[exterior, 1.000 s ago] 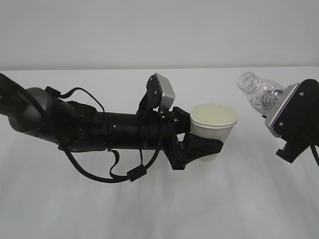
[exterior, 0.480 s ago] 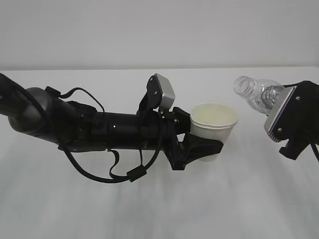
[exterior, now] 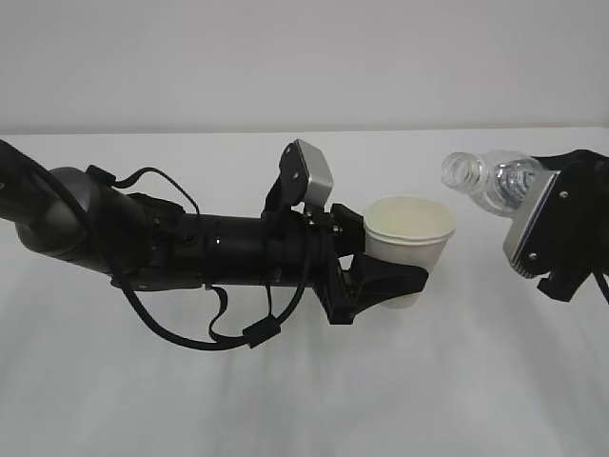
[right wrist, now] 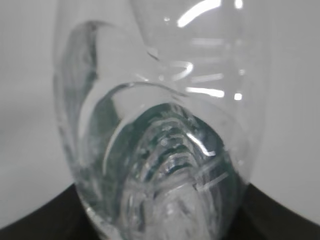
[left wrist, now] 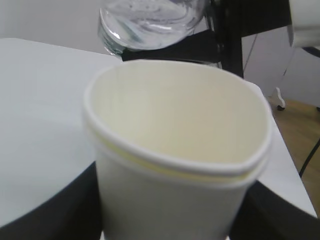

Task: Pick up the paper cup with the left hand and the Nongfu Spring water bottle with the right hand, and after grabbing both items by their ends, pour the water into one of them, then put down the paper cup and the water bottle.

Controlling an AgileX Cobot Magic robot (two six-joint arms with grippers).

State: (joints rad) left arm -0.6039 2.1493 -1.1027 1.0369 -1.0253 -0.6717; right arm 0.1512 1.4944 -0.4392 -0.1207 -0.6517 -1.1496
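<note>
Fingers of both hands grip: left (exterior: pixel 385 284) holds cup (exterior: pixel 409 240); right (exterior: pixel 561 238) has tipped my bottle (exterior: pixel 490 181) flatter, nearer pouring.

Cream paper cup (left wrist: pixel 175 165) seen close and upright, mouth open, inside apparently dry, black jaws pressed against both lower sides, clear bottle (left wrist: pixel 150 22) tipped above the far rim, white counter (left wrist: pixel 40 125) spread to the left
</note>
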